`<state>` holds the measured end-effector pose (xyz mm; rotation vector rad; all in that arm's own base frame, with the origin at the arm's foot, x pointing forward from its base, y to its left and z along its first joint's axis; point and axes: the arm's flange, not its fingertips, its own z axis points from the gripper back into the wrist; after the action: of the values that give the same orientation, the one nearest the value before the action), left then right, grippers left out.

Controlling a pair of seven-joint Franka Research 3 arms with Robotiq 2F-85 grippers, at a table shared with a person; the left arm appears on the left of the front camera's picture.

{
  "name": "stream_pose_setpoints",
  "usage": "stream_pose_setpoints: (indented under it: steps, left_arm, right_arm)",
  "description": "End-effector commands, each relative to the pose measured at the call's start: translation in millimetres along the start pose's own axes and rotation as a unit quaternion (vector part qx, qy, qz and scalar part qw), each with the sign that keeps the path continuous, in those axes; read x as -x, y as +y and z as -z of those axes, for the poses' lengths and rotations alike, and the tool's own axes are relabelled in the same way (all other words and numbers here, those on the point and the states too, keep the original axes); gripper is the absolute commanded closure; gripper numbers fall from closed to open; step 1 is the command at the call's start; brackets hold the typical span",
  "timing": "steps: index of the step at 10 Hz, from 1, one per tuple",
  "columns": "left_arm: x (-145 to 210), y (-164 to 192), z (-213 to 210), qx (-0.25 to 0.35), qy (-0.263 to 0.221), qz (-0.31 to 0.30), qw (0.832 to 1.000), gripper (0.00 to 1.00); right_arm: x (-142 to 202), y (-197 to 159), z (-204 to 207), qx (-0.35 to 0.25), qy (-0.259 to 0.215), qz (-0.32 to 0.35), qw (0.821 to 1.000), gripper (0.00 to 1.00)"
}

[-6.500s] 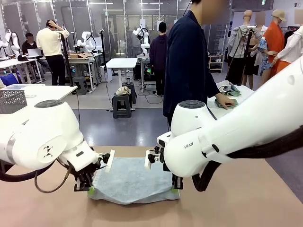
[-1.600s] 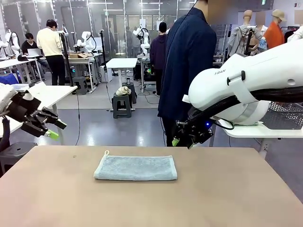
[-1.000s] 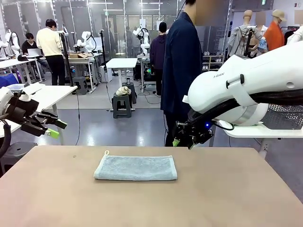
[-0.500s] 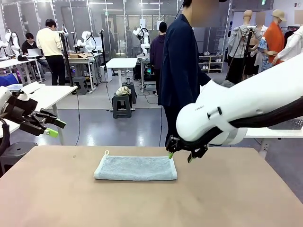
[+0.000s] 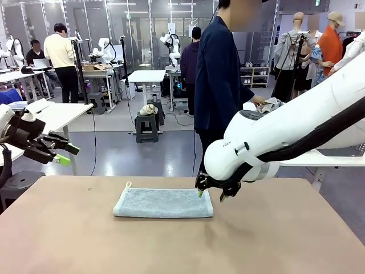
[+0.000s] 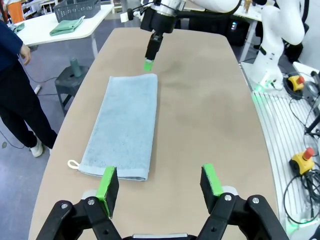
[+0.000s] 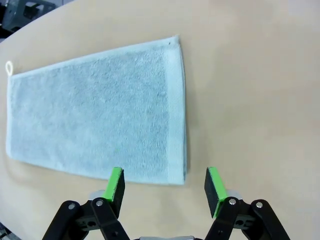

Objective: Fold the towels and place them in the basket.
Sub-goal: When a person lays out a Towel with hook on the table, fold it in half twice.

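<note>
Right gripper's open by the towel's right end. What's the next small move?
Probably lower the right gripper and pinch the right end of the towel: its open jaws straddle that corner above the table, and the towel lies flat, folded. The left gripper hangs open, off to the side.

- A tan table [image 5: 171, 245] with a folded towel on it occupied the foreground.
- A person [image 5: 219, 85] in a dark jacket stood at its far edge, turned towards picture right.
- That person's white shoe [image 6: 36, 148] was noted in the left wrist view.
- A grey stool [image 6: 72, 82] stood on the floor just beside the table.
- A yellow stop button [image 6: 303, 159] with a red cap lay near loose cables [image 6: 312, 107], and a second button [image 6: 294, 82] lay farther along.
- Farther back stood a white desk [image 5: 146, 76] and a dark stool [image 5: 147, 127] carrying a pale bundle.
- A bystander [image 5: 61, 57] in a cream top stood at far left.
</note>
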<state>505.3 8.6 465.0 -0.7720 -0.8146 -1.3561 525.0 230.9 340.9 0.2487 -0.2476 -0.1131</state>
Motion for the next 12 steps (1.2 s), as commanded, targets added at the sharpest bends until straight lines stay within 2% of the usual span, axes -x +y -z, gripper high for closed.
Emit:
stream_pose_setpoints:
  steps: [1, 5, 12]
  left_arm:
    - [-1.7, -1.1, -1.7, 0.001, 0.003, 0.004, 1.0, 0.16]
    - [-1.7, -1.1, -1.7, 0.001, 0.003, 0.004, 1.0, 0.16]
    - [-1.7, -1.1, -1.7, 0.001, 0.003, 0.004, 1.0, 0.16]
  right_arm:
    - [-15.1, 20.1, 15.3, 0.028, -0.018, 0.026, 0.999, 0.19]
    - [-36.5, 21.3, 40.1, 0.037, -0.008, 0.033, 0.999, 0.19]
    - [-41.5, 21.1, 62.9, 0.064, 0.005, 0.028, 0.998, 0.19]
